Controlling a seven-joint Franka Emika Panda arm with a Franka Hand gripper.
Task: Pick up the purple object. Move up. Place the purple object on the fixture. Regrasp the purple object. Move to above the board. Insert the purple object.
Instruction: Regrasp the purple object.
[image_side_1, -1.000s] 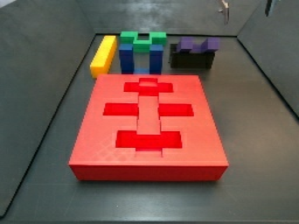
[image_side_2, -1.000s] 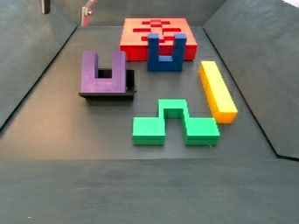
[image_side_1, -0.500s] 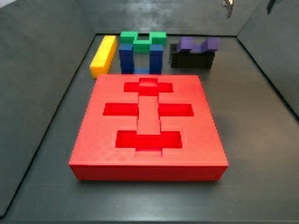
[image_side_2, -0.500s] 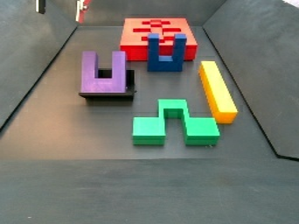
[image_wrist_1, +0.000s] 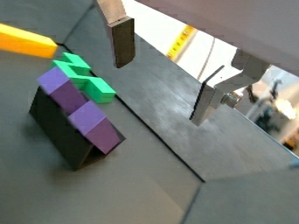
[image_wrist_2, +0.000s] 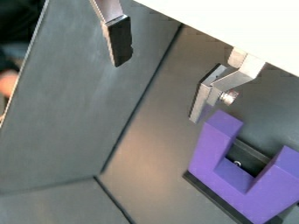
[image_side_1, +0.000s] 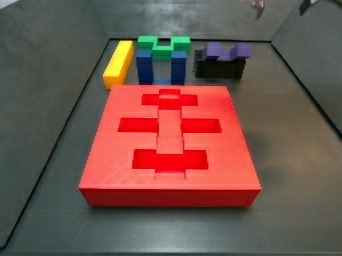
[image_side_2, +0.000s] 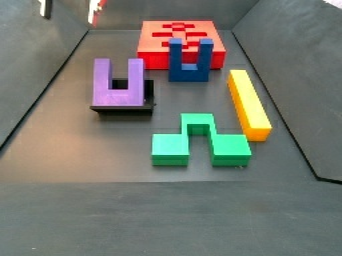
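Purple object (image_side_2: 119, 83): U-shaped block, seated on the fixture (image_side_2: 146, 100); prongs pointed up in a side view.
Fixture: low dark bracket, touching the block's underside and one flank; dark wedge showed beneath the block in a wrist view (image_wrist_1: 59, 131).
Gripper (image_wrist_2: 163, 72): raised well clear of the floor, nothing between the plates; the fingers (image_wrist_2: 117, 38) stood wide apart with bare floor between them.
Key relation: block lay off to one side of the gripper and below it, not between the plates; seen in both wrist views outside the finger gap.
Block axis: prongs stood up off the floor, base end at the bottom.
Board (image_side_2: 183, 40): red slab at the far end, well apart from the fixture; blue block (image_side_2: 190, 60) just in front of it.
Yellow bar (image_side_2: 249, 102): beside the green block, untouched.
Judged step: regrasp pending; gripper would have to shift sideways over the block and descend.
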